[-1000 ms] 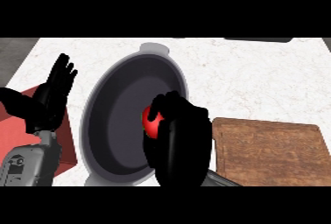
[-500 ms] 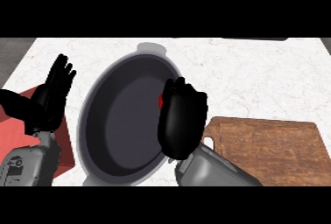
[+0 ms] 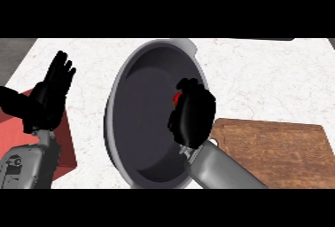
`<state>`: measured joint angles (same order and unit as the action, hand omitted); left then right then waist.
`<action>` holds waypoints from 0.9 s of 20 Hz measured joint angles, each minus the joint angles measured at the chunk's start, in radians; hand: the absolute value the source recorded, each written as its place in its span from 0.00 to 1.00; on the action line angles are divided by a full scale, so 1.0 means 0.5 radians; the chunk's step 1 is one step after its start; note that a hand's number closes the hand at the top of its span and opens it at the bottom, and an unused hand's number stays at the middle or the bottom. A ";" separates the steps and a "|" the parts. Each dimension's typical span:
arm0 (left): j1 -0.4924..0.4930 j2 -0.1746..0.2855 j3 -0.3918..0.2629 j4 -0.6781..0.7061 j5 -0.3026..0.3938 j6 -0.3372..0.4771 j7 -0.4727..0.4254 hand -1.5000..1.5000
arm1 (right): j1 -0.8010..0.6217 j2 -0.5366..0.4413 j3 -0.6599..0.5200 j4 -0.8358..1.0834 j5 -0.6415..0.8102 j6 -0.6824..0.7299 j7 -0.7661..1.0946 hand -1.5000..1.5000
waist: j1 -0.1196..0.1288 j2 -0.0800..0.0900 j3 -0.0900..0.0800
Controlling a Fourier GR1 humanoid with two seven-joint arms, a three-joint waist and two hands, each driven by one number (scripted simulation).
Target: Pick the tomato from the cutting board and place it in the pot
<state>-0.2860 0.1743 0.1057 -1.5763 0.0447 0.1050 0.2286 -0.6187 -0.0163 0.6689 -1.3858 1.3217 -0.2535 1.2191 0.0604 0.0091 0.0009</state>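
Evidently, the right hand (image 3: 193,115), fingers curled round the tomato (image 3: 177,98), hangs over the pot (image 3: 116,106) for release; the left hand (image 3: 47,99) rests open.

Legible text, labels, brands, numbers, signs: none found on any surface in view. Small dark marks on the grey casing of the left forearm (image 3: 25,165) noted; they cannot be made out as characters
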 measured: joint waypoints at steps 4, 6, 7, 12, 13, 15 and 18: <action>0.000 0.003 -0.002 -0.020 0.016 -0.017 0.010 0.50 | 0.051 0.004 -0.042 0.045 -0.222 -0.183 -0.104 0.00 | 0.019 0.007 0.002; 0.020 -0.007 -0.013 -0.033 0.013 -0.017 0.007 0.50 | 0.061 0.006 -0.067 0.052 -0.304 -0.337 -0.176 0.00 | 0.026 0.009 0.003; 0.021 -0.015 -0.015 -0.025 0.013 -0.015 0.005 0.50 | 0.054 0.007 -0.076 0.026 -0.340 -0.417 -0.207 0.00 | 0.022 0.009 0.004; 0.014 -0.002 0.002 -0.035 0.013 -0.005 0.020 0.50 | 0.088 0.012 -0.112 -0.034 -0.442 -0.888 -0.351 0.00 | 0.002 0.001 0.004; 0.015 0.003 0.013 -0.021 0.017 -0.008 0.017 0.50 | 0.093 0.013 -0.109 -0.041 -0.449 -0.975 -0.360 0.00 | -0.006 0.000 0.003; 0.049 0.024 0.029 -0.047 0.025 -0.020 0.018 0.50 | 0.140 0.016 -0.102 -0.093 -0.473 -1.111 -0.346 0.00 | -0.024 -0.008 0.002; 0.096 0.026 0.044 -0.068 0.037 -0.025 0.010 0.50 | 0.220 0.019 -0.077 -0.166 -0.452 -1.277 -0.331 0.00 | -0.056 -0.017 0.001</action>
<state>-0.2381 0.1874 0.1277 -1.6102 0.0630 0.0924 0.2335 -0.5087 -0.0071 0.6305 -1.4686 1.0959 -0.8922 1.0537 0.0322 0.0005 0.0012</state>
